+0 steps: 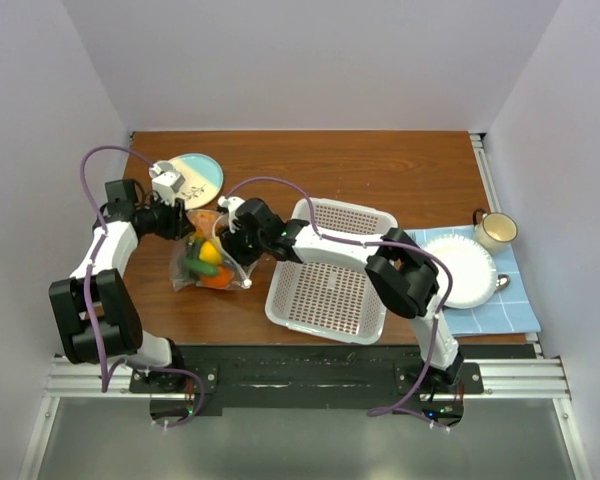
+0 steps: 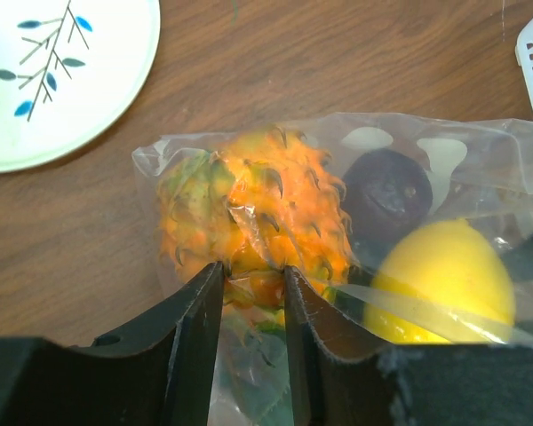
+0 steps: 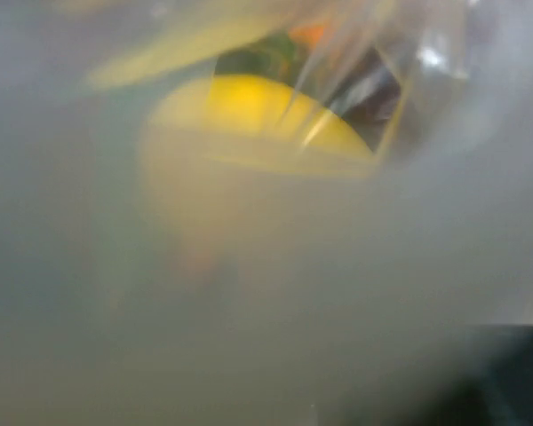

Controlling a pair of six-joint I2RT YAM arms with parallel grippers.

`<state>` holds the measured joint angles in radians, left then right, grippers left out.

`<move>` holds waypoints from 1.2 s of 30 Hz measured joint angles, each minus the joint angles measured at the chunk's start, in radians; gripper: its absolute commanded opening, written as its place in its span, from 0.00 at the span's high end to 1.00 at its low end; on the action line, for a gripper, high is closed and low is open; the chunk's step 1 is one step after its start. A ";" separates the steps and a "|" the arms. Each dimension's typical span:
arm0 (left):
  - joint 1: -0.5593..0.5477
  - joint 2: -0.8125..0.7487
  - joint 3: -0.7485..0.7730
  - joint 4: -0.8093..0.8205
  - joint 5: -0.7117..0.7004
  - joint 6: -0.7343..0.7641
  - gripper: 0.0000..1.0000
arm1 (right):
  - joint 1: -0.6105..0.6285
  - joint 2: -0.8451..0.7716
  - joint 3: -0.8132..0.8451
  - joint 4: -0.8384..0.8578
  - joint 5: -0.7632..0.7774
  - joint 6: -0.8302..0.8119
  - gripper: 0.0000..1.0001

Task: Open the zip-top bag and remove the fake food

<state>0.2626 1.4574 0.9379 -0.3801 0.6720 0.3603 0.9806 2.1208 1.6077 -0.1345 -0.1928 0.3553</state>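
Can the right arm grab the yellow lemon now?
Probably not yet. The lemon sits inside the zip-top bag, so plastic covers it, though the right arm is reaching into the bag's open mouth.

White-and-black jointed arms trailing purple cables.
The left arm (image 1: 108, 248) and right arm (image 1: 405, 275) pair white links with bulky black joints. A purple cable (image 1: 88, 170) loops along each. At the wrist view's bottom, the left gripper (image 2: 253, 268) shows matte black, tapered fingers (image 2: 191, 346).

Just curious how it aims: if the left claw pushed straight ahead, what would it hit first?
The left gripper would first meet the clear bag, whose plastic is already at its fingertips, and right behind that the spiky orange fruit inside. Whether it already touches is hard to judge.
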 measured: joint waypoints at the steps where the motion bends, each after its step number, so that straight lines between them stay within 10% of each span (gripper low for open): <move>1: -0.001 0.004 -0.002 0.012 0.002 -0.001 0.64 | 0.000 -0.015 -0.016 -0.003 0.013 -0.008 0.71; 5: -0.003 0.018 -0.002 0.049 0.010 -0.001 0.64 | 0.000 -0.108 -0.095 0.000 0.060 -0.037 0.66; 7: -0.003 0.020 -0.002 0.055 0.012 0.000 0.64 | -0.002 -0.167 -0.134 0.008 0.077 -0.044 0.28; 9: -0.003 0.020 -0.003 0.057 0.014 0.000 0.64 | -0.005 -0.193 -0.146 0.026 0.083 -0.047 0.11; 36: -0.060 0.074 0.042 0.051 0.054 0.045 0.64 | -0.004 -0.034 -0.090 0.247 0.096 -0.139 0.05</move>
<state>0.2028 1.5311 0.9794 -0.3290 0.7258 0.4057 0.9768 2.0872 1.5173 0.1127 -0.0967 0.2161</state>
